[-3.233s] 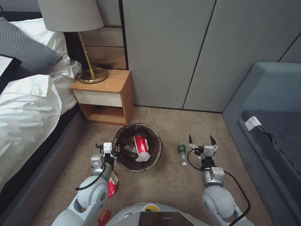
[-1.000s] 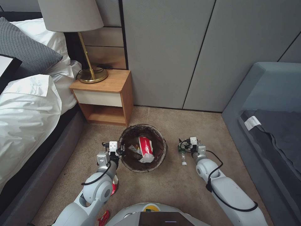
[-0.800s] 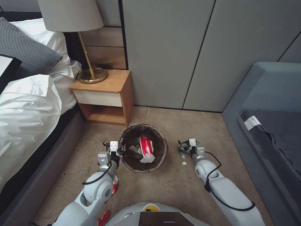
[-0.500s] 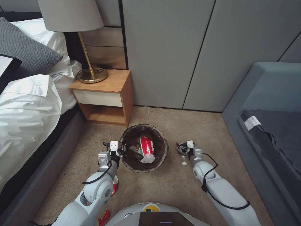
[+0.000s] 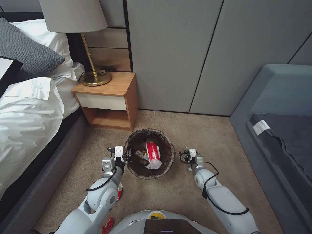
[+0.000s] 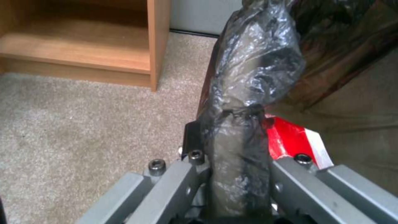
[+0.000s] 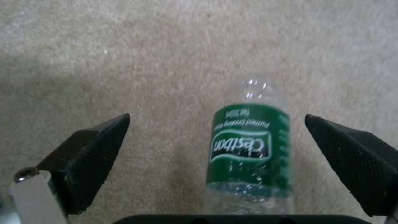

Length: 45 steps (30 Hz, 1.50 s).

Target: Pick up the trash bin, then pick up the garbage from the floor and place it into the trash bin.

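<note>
Bottle (image 7: 248,149) on carpet between spread right pincer (image 7: 217,161) fingers, left pincer (image 6: 232,174) clamping bin rim (image 6: 248,77).

Right end effector (image 7: 215,141) spread wide over carpet (image 7: 124,62); green-labelled bottle (image 7: 248,146) lying between fingertips (image 7: 352,155).
</note>
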{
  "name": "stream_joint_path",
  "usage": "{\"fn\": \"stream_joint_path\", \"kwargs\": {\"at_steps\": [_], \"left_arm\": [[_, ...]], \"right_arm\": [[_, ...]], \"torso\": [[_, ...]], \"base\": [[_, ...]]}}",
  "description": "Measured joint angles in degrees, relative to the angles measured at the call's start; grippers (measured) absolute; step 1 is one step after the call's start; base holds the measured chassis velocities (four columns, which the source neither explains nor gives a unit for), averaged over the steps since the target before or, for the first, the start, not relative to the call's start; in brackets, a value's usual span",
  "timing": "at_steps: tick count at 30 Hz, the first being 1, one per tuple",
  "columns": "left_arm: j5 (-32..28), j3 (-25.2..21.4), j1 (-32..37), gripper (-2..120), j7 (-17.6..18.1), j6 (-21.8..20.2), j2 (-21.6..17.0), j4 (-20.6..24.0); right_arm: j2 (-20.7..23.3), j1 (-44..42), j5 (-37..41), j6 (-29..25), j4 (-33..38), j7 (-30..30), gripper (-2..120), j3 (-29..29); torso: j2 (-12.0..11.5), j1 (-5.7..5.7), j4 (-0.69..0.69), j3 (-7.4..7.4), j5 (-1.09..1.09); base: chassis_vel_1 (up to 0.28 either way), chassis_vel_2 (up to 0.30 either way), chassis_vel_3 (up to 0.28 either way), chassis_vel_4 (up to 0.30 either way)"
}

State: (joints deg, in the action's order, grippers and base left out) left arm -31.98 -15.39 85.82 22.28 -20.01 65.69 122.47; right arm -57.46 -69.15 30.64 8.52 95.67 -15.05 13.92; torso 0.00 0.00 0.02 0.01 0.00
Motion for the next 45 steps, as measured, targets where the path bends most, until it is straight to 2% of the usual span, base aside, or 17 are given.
{"fn": "stream_joint_path", "kwargs": {"at_steps": [10, 18, 26, 28, 29, 33, 36, 38, 40, 45], "left_arm": [[-0.91, 1.10, -1.73, 3, 0.23, -0.42, -0.30, -1.00], [-1.22, 1.52, -2.22, 3, 0.34, -0.58, -0.37, -1.25], [-1.87, 2.63, -3.40, 3, 0.58, -0.89, -0.60, -1.89], [-2.00, 2.71, -3.52, 3, 0.61, -0.93, -0.69, -1.89], [-2.05, 2.73, -3.56, 3, 0.62, -0.94, -0.78, -1.89], [-2.15, 2.80, -3.56, 3, 0.63, -0.95, -0.88, -1.83], [-2.15, 2.85, -3.42, 3, 0.63, -0.95, -0.91, -1.77], [-2.14, 2.87, -3.40, 3, 0.63, -0.94, -0.88, -1.75], [-2.09, 2.98, -3.38, 3, 0.61, -0.92, -0.72, -1.68], [-2.05, 3.01, -3.34, 3, 0.60, -0.87, -0.61, -1.56]], "right_arm": [[-2.01, 4.31, -0.84, -0.52, -8.48, 2.49, 100, -2.42], [-2.62, 4.79, -1.29, -0.93, -10.00, 2.97, 100, -2.65], [-4.53, 5.94, -2.90, -2.00, -14.76, 4.39, 98, -3.57], [-4.90, 6.26, -3.21, -2.22, -15.71, 4.77, 91, -3.83], [-5.14, 6.45, -3.49, -2.39, -16.35, 5.06, 84, -4.04], [-5.71, 6.84, -4.34, -2.89, -17.97, 5.65, 75, -4.54], [-6.97, 7.12, -5.33, -3.41, -19.82, 6.01, 59, -4.81], [-7.28, 7.20, -5.48, -3.45, -20.25, 6.16, 56, -4.85], [-8.33, 7.55, -5.48, -3.28, -21.72, 6.21, 44, -5.02], [-10.39, 8.33, -4.81, -2.70, -24.19, 5.93, 34, -5.18]], "torso": [[0.00, 0.00, -0.02, 0.00, 0.00], [0.00, 0.00, -0.03, 0.00, -0.01], [0.00, 0.00, -0.02, 0.00, 0.00], [0.00, 0.00, -0.02, 0.00, -0.01], [0.00, 0.00, -0.02, 0.00, 0.00], [0.00, 0.00, -0.02, 0.00, -0.01], [0.00, 0.00, -0.02, 0.00, -0.01], [0.00, 0.00, -0.02, 0.00, 0.00], [0.00, 0.00, -0.02, 0.00, -0.01], [0.00, 0.00, -0.02, 0.00, -0.01]], "base": [[0.000, 0.000, 0.000, 0.000], [0.000, 0.000, 0.000, 0.000], [0.000, 0.000, 0.000, 0.000], [0.000, 0.000, 0.000, 0.000], [0.000, 0.000, 0.000, 0.000], [0.000, 0.000, 0.000, 0.000], [0.000, 0.000, 0.000, 0.000], [0.000, 0.000, 0.000, 0.000], [0.000, 0.000, 0.000, 0.000], [0.000, 0.000, 0.000, 0.000]]}}
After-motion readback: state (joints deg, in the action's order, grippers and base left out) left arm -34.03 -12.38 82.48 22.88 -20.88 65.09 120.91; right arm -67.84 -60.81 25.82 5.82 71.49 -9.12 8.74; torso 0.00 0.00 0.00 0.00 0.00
